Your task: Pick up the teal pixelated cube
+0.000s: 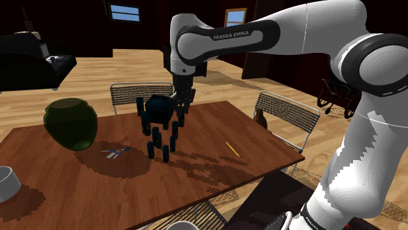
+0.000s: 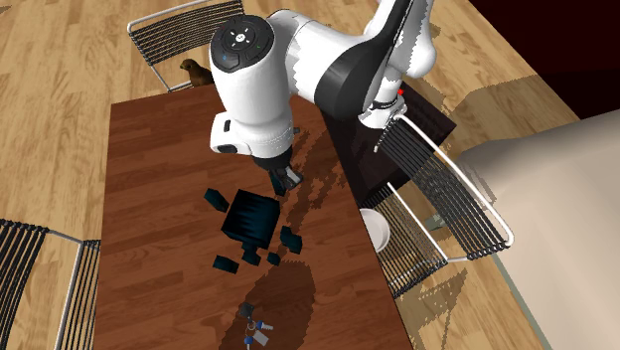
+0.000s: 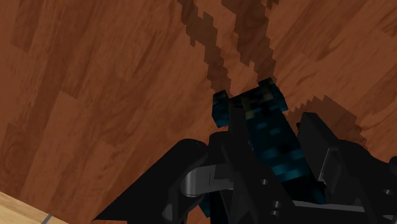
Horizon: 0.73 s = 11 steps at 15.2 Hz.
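Grasp step. The gripper [image 3: 273, 118] pinches a teal edge block of the cube [image 1: 159, 110], which sits between the jaws. Its lower blocks seem to touch the table [image 1: 216, 140]. We judge the next move to be a straight lift with a firm grip, watching for slip.

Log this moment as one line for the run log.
phase: grasp | pincer: shut on teal pixelated cube | surface: brown table | lifted clear: cannot tell

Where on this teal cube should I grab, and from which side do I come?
Grip a small block jutting from the cube's edge, coming down from above. The main body looks too broad for the tool; a jutting block fits between its fingers.
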{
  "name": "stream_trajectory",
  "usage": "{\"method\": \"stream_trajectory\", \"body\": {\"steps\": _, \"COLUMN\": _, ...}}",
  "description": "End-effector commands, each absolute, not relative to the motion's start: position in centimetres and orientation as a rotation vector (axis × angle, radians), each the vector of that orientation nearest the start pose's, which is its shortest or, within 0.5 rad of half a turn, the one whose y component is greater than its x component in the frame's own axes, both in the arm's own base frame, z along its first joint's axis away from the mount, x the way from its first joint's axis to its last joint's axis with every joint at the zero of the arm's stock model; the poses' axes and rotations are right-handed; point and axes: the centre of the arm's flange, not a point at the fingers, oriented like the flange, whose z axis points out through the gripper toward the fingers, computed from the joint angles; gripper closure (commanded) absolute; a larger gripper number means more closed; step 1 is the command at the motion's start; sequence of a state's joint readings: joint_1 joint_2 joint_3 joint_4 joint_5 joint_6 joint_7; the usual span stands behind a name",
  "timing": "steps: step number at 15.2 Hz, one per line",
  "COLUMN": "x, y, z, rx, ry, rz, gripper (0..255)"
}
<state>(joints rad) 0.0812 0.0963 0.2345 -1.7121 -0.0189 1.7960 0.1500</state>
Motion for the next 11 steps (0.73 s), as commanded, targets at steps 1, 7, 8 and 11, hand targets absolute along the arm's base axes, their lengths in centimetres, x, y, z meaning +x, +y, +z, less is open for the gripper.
{"method": "stream_trajectory", "body": {"steps": 1, "x": 56.4, "y": 17.8, "z": 52.3, "rx": -3.129, "ry": -0.265, "rz": 0.016, "gripper": 255}}
{"method": "stream_trajectory", "body": {"steps": 7, "x": 56.4, "y": 17.8, "z": 52.3, "rx": -3.129, "ry": -0.265, "rz": 0.016, "gripper": 255}}
{"method": "stream_trajectory", "body": {"steps": 8, "x": 56.4, "y": 17.7, "z": 52.3, "rx": -3.129, "ry": -0.265, "rz": 0.016, "gripper": 255}}
{"method": "stream_trajectory", "body": {"steps": 11, "x": 56.4, "y": 17.7, "z": 53.8, "rx": -3.129, "ry": -0.265, "rz": 0.016, "gripper": 255}}
